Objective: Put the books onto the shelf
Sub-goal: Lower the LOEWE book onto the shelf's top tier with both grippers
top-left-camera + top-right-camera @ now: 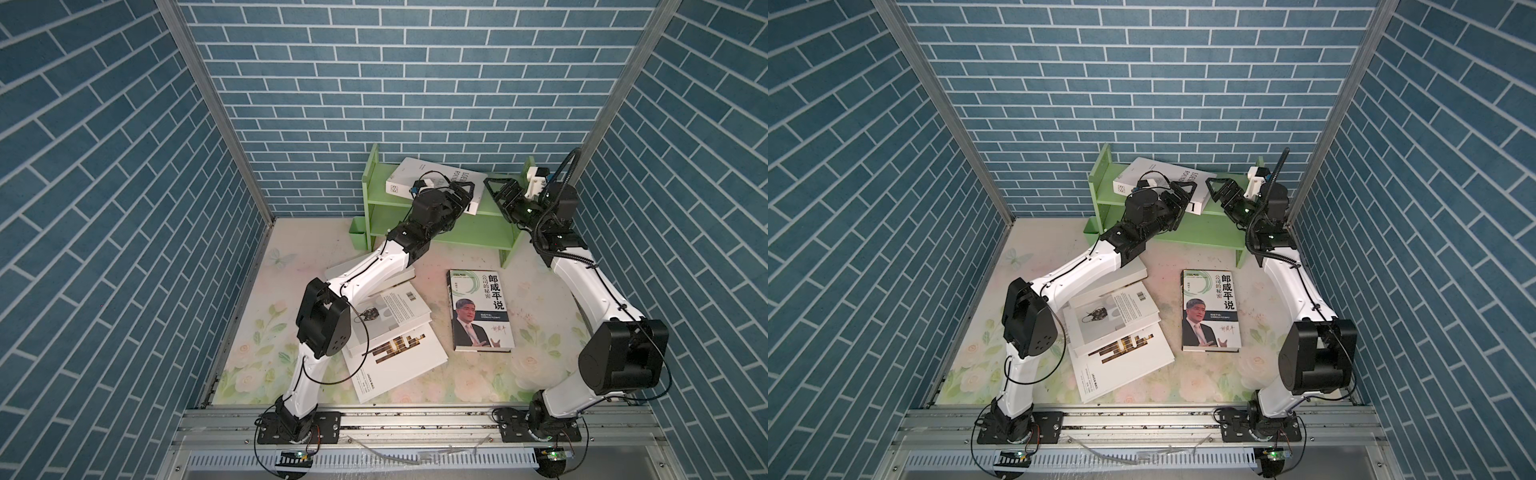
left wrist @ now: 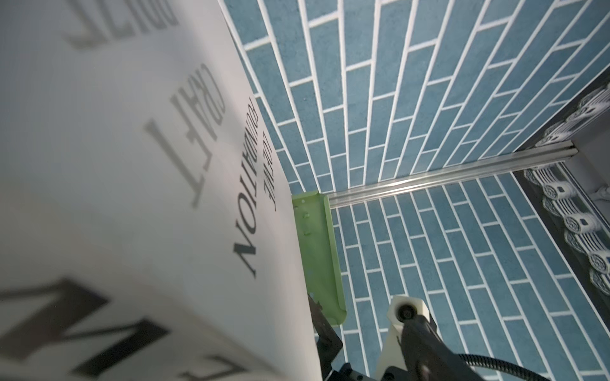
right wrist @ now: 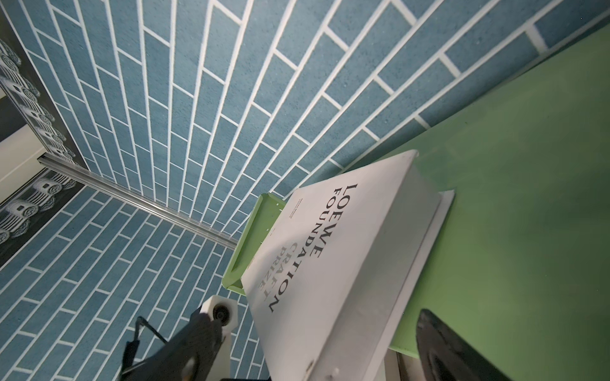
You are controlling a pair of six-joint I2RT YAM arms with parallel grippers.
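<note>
**Top views.** LOEWE book [image 1: 419, 174] is lying askew on the top tier of the shelf [image 1: 469, 232]. Its far end is lying clear of the upright panel on the left arm's side, and its near end is jutting over the board's front edge. Left arm [image 1: 365, 274] is reaching in. The left jaws are standing spread about the book's near corner and look released, not pinching. Right arm [image 1: 582, 286] is hovering just beside them, with the right jaws gaping and empty. The portrait book [image 1: 1210, 309] and a pile of books [image 1: 1121, 345] are lying on the tabletop [image 1: 1258, 374], so most of the task is waiting.

Risk: the book is lying flat, but askew and over the front edge. If the left jaws catch its corner while backing out, it is likely to slide forward and drop off the front edge. The two sets of jaws are also working close together, so crossing moves could make them clash.

**Left wrist view.** The book's white cover [image 2: 148, 198] is filling half the frame, very close and blurred. The green upright panel [image 2: 317, 250] is showing just past its edge. The arm's own jaws are showing at the bottom. The cover is looking smooth, so I expect it to slip easily.

**Right wrist view.** The book is lying flat on the green board, clear of that panel. A thin white leaf [image 3: 429, 247], probably the lower cover, is splaying out beneath the block.

Risk: a sideways push from the right jaws could crease that leaf. It could also drive the book into the panel, or shove the shelf itself.
</note>
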